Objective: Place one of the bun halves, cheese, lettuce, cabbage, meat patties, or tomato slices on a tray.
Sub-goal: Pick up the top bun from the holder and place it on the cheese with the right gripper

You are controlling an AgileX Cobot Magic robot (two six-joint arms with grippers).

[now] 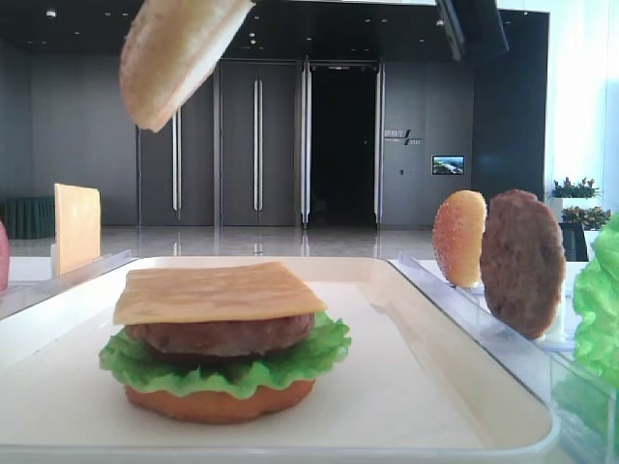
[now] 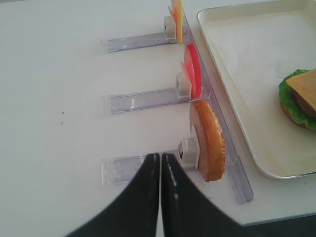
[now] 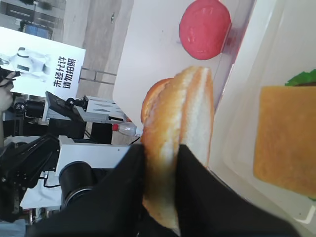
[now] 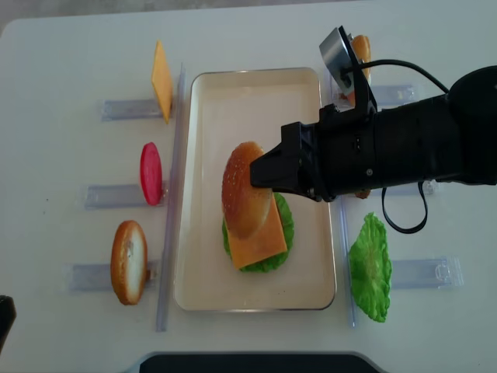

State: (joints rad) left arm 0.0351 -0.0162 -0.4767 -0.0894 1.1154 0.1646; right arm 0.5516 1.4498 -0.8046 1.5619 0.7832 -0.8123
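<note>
Above the white tray (image 4: 252, 299), the right gripper (image 4: 268, 175) pinches a bun half (image 4: 245, 198) over the cheese-topped stack (image 1: 218, 290). Right wrist view: a sign (image 3: 44, 69) with Chinese characters. Left wrist view: left gripper (image 2: 160, 165) pressed closed, empty.

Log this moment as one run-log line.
right gripper: shut on bun half | bun half: above cheese-topped stack, not yet down | tray: holds stack | left gripper: shut, holding nothing
</note>
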